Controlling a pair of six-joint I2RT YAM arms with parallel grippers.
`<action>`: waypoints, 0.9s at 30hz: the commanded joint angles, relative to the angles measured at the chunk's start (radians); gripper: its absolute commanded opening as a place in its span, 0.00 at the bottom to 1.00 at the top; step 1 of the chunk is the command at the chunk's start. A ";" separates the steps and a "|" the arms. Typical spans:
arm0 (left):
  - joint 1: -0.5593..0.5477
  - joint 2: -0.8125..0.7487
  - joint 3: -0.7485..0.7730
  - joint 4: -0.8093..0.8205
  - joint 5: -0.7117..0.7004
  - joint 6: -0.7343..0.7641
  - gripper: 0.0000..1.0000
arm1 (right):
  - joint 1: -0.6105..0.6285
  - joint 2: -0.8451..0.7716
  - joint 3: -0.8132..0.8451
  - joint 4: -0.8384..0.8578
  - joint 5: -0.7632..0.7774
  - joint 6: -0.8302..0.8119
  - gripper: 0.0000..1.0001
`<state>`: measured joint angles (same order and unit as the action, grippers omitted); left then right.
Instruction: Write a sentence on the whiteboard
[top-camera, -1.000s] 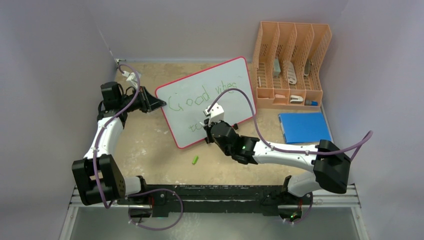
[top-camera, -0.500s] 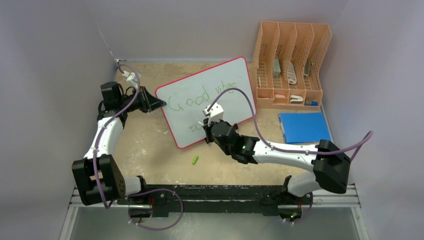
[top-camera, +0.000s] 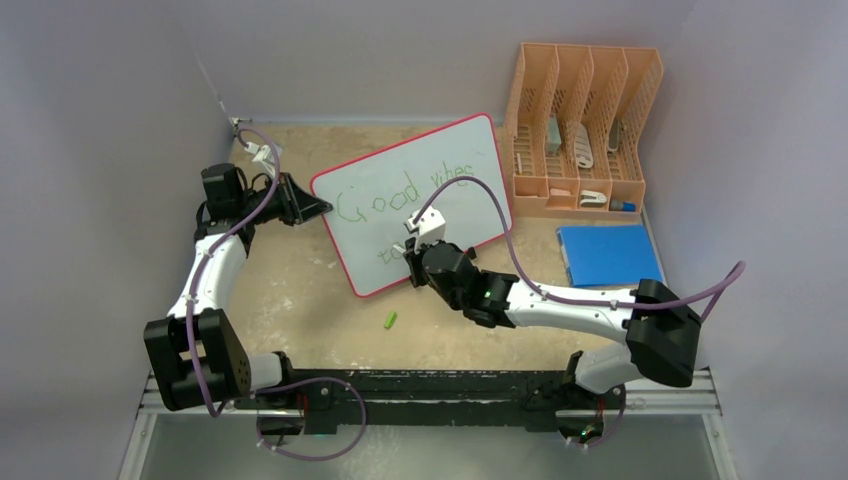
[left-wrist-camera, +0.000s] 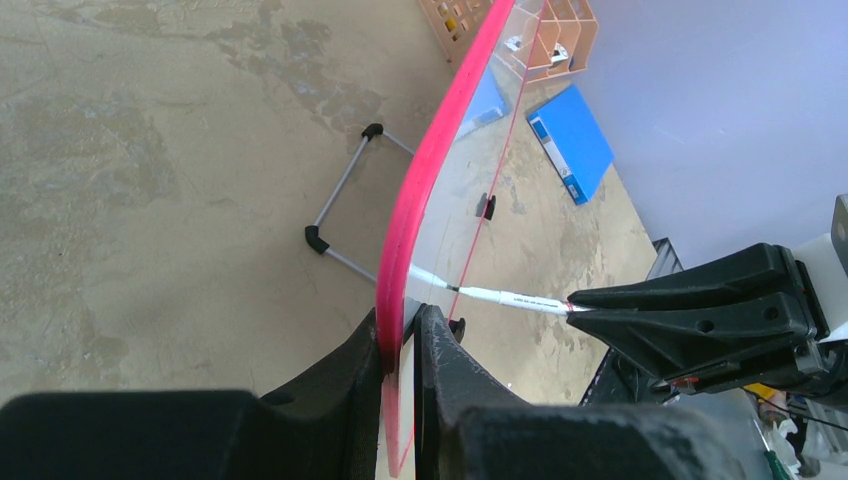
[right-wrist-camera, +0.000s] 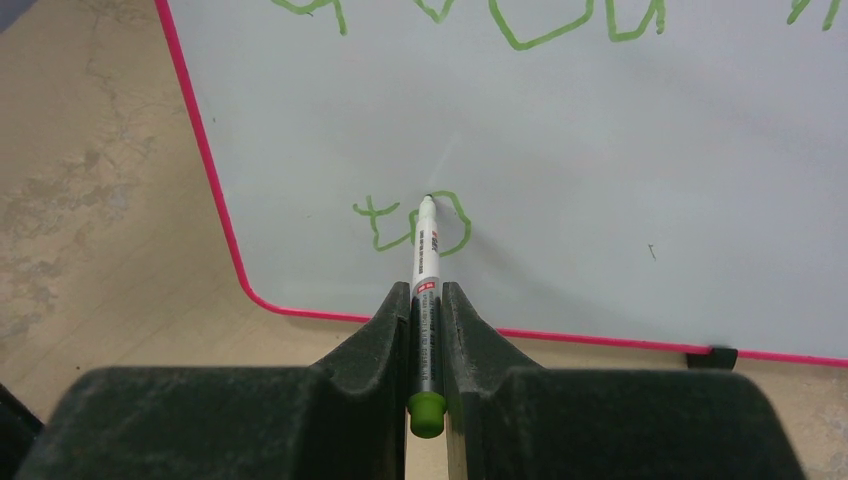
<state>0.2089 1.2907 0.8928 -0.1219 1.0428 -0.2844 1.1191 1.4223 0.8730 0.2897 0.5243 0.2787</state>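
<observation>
The whiteboard (top-camera: 470, 200) stands tilted on the table, its red rim (left-wrist-camera: 440, 140) seen edge-on in the left wrist view. My left gripper (top-camera: 308, 208) (left-wrist-camera: 400, 322) is shut on the board's left edge. The sentence (top-camera: 400, 195) in green reads "Good vibes" on the upper line, with "to" (right-wrist-camera: 374, 215) below it. My right gripper (top-camera: 412, 252) (right-wrist-camera: 427, 292) is shut on a white marker (right-wrist-camera: 426, 250) with a green end. The marker's tip touches the board at the top of the "o". The right arm covers part of the lower line in the top view.
A green marker cap (top-camera: 391, 320) lies on the table in front of the board. An orange desk organiser (top-camera: 585, 125) stands at the back right, a blue folder (top-camera: 608, 253) in front of it. Walls close in left, back and right. A wire stand leg (left-wrist-camera: 340, 195) props the board.
The right gripper with the marker has edged very slightly left along the board. The left arm and the board have not moved.
</observation>
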 joint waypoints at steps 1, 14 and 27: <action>-0.002 -0.013 0.007 -0.001 -0.053 0.017 0.00 | 0.002 0.004 0.023 0.015 -0.025 -0.010 0.00; -0.002 -0.011 0.008 0.000 -0.056 0.017 0.00 | 0.006 -0.015 0.008 -0.013 -0.031 -0.011 0.00; -0.002 -0.010 0.008 -0.001 -0.058 0.017 0.00 | 0.008 -0.094 0.011 -0.014 -0.067 -0.012 0.00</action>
<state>0.2089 1.2907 0.8928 -0.1219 1.0428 -0.2844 1.1210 1.4040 0.8730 0.2687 0.4656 0.2718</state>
